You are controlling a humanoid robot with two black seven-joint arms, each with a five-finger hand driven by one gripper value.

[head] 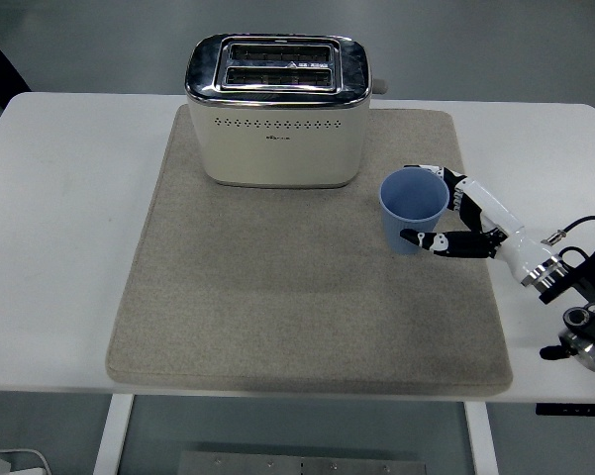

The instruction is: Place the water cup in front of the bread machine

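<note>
A light blue water cup (412, 206) stands upright on the beige mat (307, 297), to the right of and just in front of the cream and chrome bread machine (275, 111). My right hand (416, 204) reaches in from the right edge and wraps the cup. Its fingers (438, 172) lie along the cup's far side and its thumb (423, 238) presses the near side low down. The left arm does not show.
The mat covers most of the white table (59, 247). The bread machine stands at the mat's back edge with its lever (380, 86) on the right side. My right forearm and wrist cables (574, 287) lie over the table's right edge.
</note>
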